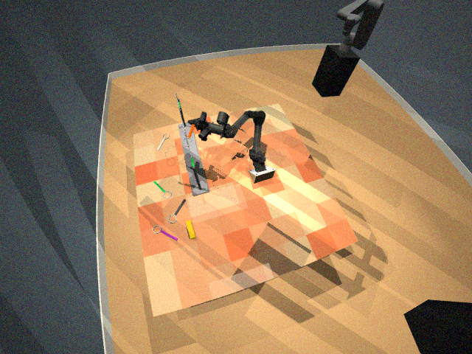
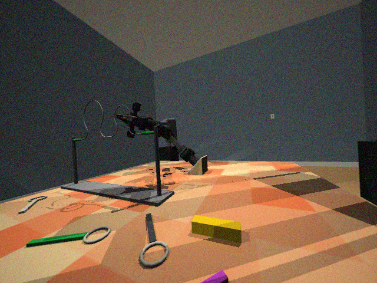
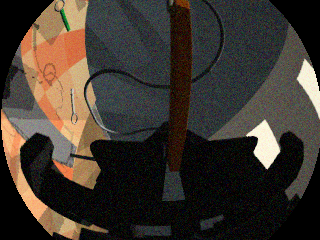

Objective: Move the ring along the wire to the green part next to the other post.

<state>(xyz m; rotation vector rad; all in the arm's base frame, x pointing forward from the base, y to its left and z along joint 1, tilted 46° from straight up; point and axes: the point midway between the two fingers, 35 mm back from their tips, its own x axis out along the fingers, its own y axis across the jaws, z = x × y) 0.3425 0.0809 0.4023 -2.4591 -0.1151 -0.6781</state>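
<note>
The orange handle [image 1: 191, 131] [image 2: 124, 117] [image 3: 181, 75] is held in my gripper [image 1: 192, 122] [image 2: 117, 115] [image 3: 170, 126], which is shut on it at wire height between the two posts. The ring at its end is almost wholly out of the wrist view and cannot be made out in the top and exterior views, so how it sits around the wire is hidden. The grey wire [image 2: 102, 117] [image 3: 223, 37] winds in loops between the far green part [image 1: 179, 105] [image 2: 76, 139] and the near green part [image 1: 192, 163] [image 2: 147, 132]. In the exterior view the fingers overlap its right loop; their gap is unclear.
The near post [image 2: 157, 164] and far post [image 2: 75, 161] stand on a grey base [image 1: 206, 187] [image 2: 91, 187]. White [image 1: 161, 143], green [image 1: 160, 186], dark [image 1: 179, 209] and purple [image 1: 169, 234] ringed handles and a yellow block [image 1: 190, 229] lie on the patterned mat.
</note>
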